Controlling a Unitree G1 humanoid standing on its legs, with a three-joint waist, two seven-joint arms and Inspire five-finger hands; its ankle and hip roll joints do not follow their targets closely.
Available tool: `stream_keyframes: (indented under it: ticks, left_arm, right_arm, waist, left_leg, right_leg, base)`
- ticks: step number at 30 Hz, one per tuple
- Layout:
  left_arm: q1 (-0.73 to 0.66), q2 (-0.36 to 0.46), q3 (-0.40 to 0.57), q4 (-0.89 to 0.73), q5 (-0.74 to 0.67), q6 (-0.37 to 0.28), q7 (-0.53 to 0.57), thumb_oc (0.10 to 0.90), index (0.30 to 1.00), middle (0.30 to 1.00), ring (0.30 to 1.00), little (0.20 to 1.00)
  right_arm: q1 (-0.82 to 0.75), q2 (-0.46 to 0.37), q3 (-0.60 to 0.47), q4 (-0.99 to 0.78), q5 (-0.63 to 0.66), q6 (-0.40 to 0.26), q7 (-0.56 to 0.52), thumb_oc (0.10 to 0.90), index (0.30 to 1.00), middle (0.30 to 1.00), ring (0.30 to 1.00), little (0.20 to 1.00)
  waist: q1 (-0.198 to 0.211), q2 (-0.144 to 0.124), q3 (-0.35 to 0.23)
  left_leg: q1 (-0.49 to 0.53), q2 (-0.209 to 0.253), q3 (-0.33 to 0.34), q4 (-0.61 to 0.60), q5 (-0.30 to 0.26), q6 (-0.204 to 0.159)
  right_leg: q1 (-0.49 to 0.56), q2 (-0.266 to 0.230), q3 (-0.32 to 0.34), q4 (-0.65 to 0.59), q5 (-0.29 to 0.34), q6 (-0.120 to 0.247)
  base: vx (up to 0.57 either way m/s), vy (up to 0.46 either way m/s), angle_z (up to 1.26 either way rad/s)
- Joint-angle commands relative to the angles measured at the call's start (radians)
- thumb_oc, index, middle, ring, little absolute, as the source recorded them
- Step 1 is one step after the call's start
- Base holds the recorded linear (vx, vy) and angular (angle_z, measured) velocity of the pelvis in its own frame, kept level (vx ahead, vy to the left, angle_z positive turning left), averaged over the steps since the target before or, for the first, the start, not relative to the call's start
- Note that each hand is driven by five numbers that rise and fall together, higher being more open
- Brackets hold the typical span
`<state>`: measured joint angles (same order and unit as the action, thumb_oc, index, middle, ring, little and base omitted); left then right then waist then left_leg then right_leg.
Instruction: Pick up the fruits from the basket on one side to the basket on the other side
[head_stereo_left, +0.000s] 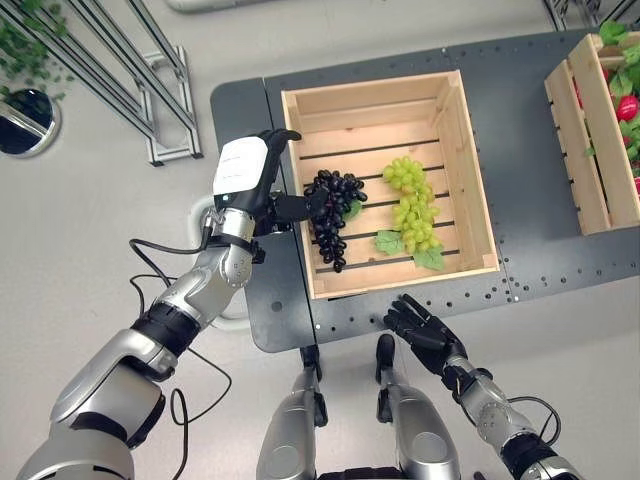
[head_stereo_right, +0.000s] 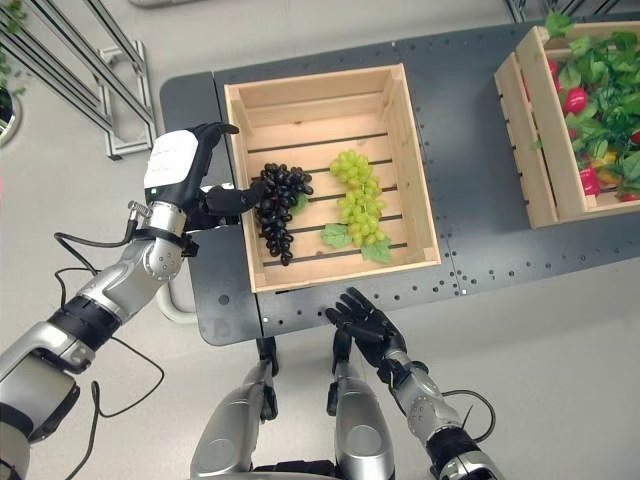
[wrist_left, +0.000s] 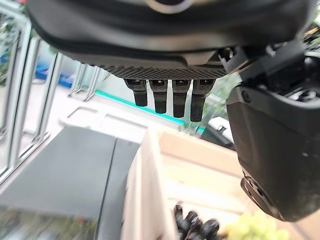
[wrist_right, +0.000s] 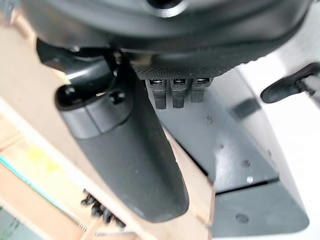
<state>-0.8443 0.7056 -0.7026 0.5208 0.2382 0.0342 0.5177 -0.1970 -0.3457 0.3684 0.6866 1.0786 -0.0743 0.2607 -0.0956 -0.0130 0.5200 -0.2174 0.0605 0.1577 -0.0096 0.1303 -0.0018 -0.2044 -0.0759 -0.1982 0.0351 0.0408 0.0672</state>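
Left hand (head_stereo_left: 243, 175) fingers released beside the dark grape bunch (head_stereo_left: 332, 212); floppy, light cluster, best pinched by its top stem

Dark perforated table (head_stereo_left: 560, 270) on grey floor (head_stereo_left: 100, 220), metal frame (head_stereo_left: 150, 90) nearby.

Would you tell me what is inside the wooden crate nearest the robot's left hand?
The wooden crate holds dark grapes and green grapes with leaves, lying on its slatted floor. The left hand reaches over its wall, thumb at the dark bunch; what lies beneath the bunches is covered.
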Motion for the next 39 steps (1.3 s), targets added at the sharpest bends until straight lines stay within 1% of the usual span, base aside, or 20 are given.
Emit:
stream_keyframes:
  ticks: [1,4,8,11,15,18,19,21,26,29,32,33,36,39]
  left_arm:
    - [-0.18,-0.009,0.045,0.009,-0.01,-0.032,0.092,0.8,0.9,0.9,0.9,0.9]
    - [-0.233,-0.022,0.031,0.037,-0.014,-0.021,0.107,0.8,0.9,0.9,0.9,0.9]
    - [-0.286,-0.04,0.022,0.066,0.011,-0.006,0.144,0.8,0.9,0.9,0.9,0.9]
    - [-0.324,-0.032,0.013,0.072,0.044,0.002,0.167,0.8,0.9,0.9,0.9,0.9]
    - [-0.379,-0.008,-0.02,0.062,0.126,0.017,0.205,0.8,0.9,0.9,0.9,0.9]
    - [-0.427,0.016,-0.067,0.037,0.253,0.029,0.234,0.8,0.9,0.9,0.9,0.9]
    - [-0.432,0.018,-0.073,0.036,0.264,0.031,0.236,0.8,0.9,0.9,0.9,0.9]
    - [-0.464,0.028,-0.116,0.016,0.346,0.033,0.226,0.8,0.9,0.9,0.9,0.9]
    - [-0.51,0.023,-0.188,-0.007,0.447,0.055,0.178,0.8,0.9,0.9,0.9,0.9]
    - [-0.524,0.018,-0.206,0.007,0.456,0.06,0.16,0.8,0.9,0.9,0.9,0.9]
    - [-0.527,0.015,-0.212,0.026,0.436,0.097,0.118,0.8,0.9,0.9,0.9,0.9]
    - [-0.525,0.011,-0.213,0.055,0.412,0.113,0.111,0.8,0.9,0.9,0.9,0.9]
    - [-0.521,0.007,-0.206,0.095,0.386,0.131,0.107,0.8,0.9,0.9,0.9,0.9]
    - [-0.516,0.008,-0.19,0.17,0.362,0.144,0.124,0.8,0.9,0.9,0.9,0.9]
  right_arm:
    - [-0.019,-0.014,0.02,-0.064,0.058,-0.024,0.01,0.8,0.9,0.9,0.9,0.9]
    - [-0.034,-0.011,0.025,-0.05,0.061,-0.029,0.02,0.8,0.9,0.9,0.9,0.9]
    - [-0.053,-0.001,0.037,-0.036,0.053,-0.045,0.021,0.8,0.9,0.9,0.9,0.9]
    - [-0.056,-0.001,0.041,-0.038,0.061,-0.044,0.019,0.8,0.9,0.9,0.9,0.9]
    - [-0.057,-0.004,0.041,-0.027,0.073,-0.045,0.022,0.8,0.9,0.9,0.9,0.9]
    - [-0.058,-0.006,0.038,-0.014,0.08,-0.042,0.031,0.8,0.9,0.9,0.9,0.9]
    - [-0.059,-0.006,0.038,-0.012,0.081,-0.041,0.032,0.8,0.9,0.9,0.9,0.9]
    - [-0.066,-0.008,0.038,0.002,0.086,-0.037,0.045,0.8,0.9,0.9,0.9,0.9]
    - [-0.092,0.0,0.042,0.021,0.091,-0.035,0.049,0.8,0.9,0.9,0.9,0.9]
    - [-0.101,0.0,0.043,0.025,0.095,-0.032,0.043,0.8,0.9,0.9,0.9,0.9]
    - [-0.104,-0.003,0.04,0.023,0.099,-0.031,0.04,0.8,0.9,0.9,0.9,0.9]
    - [-0.105,-0.005,0.035,0.023,0.101,-0.029,0.039,0.8,0.9,0.9,0.9,0.9]
    - [-0.103,-0.009,0.032,0.022,0.102,-0.029,0.042,0.8,0.9,0.9,0.9,0.9]
    - [-0.09,-0.015,0.03,0.005,0.103,-0.034,0.044,0.8,0.9,0.9,0.9,0.9]
  waist:
    - [-0.018,-0.03,0.0]
    - [-0.025,-0.036,0.0]
    - [-0.03,-0.043,0.0]
    - [-0.035,-0.049,0.0]
    - [-0.04,-0.052,0.0]
    - [-0.042,-0.051,0.0]
    - [-0.042,-0.052,0.0]
    - [-0.045,-0.05,0.0]
    - [-0.05,-0.046,0.0]
    - [-0.055,-0.043,0.0]
    - [-0.06,-0.042,0.0]
    - [-0.062,-0.041,0.0]
    - [-0.066,-0.042,0.0]
    - [-0.074,-0.044,0.0]
  left_leg:
    - [-0.083,0.034,0.016,0.23,-0.161,-0.066]
    - [-0.126,0.034,0.02,0.253,-0.167,-0.061]
    - [-0.165,0.033,0.026,0.267,-0.17,-0.057]
    - [-0.184,0.034,0.031,0.272,-0.172,-0.055]
    - [-0.2,0.035,0.04,0.282,-0.178,-0.053]
    - [-0.212,0.036,0.043,0.29,-0.184,-0.05]
    - [-0.213,0.036,0.044,0.291,-0.184,-0.05]
    - [-0.223,0.036,0.045,0.296,-0.187,-0.05]
    - [-0.241,0.035,0.051,0.299,-0.189,-0.045]
    - [-0.258,0.035,0.058,0.312,-0.193,-0.043]
    - [-0.284,0.038,0.066,0.333,-0.199,-0.042]
    - [-0.302,0.039,0.068,0.345,-0.202,-0.041]
    - [-0.324,0.041,0.072,0.359,-0.204,-0.04]
    - [-0.364,0.045,0.083,0.379,-0.205,-0.039]
  right_leg:
    - [-0.053,-0.032,0.006,0.161,-0.116,-0.023]
    - [-0.106,-0.031,0.013,0.188,-0.119,-0.023]
    - [-0.151,-0.032,0.018,0.2,-0.115,-0.02]
    - [-0.173,-0.031,0.021,0.203,-0.111,-0.018]
    - [-0.196,-0.031,0.025,0.208,-0.106,-0.015]
    - [-0.215,-0.033,0.027,0.221,-0.106,-0.014]
    - [-0.218,-0.033,0.028,0.222,-0.106,-0.014]
    - [-0.232,-0.034,0.029,0.231,-0.105,-0.014]
    - [-0.264,-0.035,0.034,0.248,-0.104,-0.011]
    - [-0.289,-0.037,0.035,0.266,-0.106,-0.01]
    - [-0.32,-0.04,0.037,0.288,-0.108,-0.009]
    - [-0.34,-0.042,0.038,0.301,-0.109,-0.009]
    - [-0.364,-0.044,0.041,0.312,-0.108,-0.007]
    - [-0.409,-0.048,0.046,0.328,-0.105,-0.005]
  base:
    - [0.0,0.0,0.0]
    - [0.0,0.0,0.0]
    - [0.0,-0.013,0.01]
    - [0.01,-0.034,0.03]
    - [0.02,-0.011,0.0]
    - [0.04,-0.018,-0.02]
    - [0.04,-0.014,-0.01]
    - [0.04,-0.016,-0.01]
    - [0.04,-0.016,-0.01]
    - [0.03,-0.009,-0.04]
    - [0.01,-0.002,-0.01]
    - [0.0,0.0,0.0]
    - [0.0,0.003,0.01]
    - [0.0,0.003,0.01]
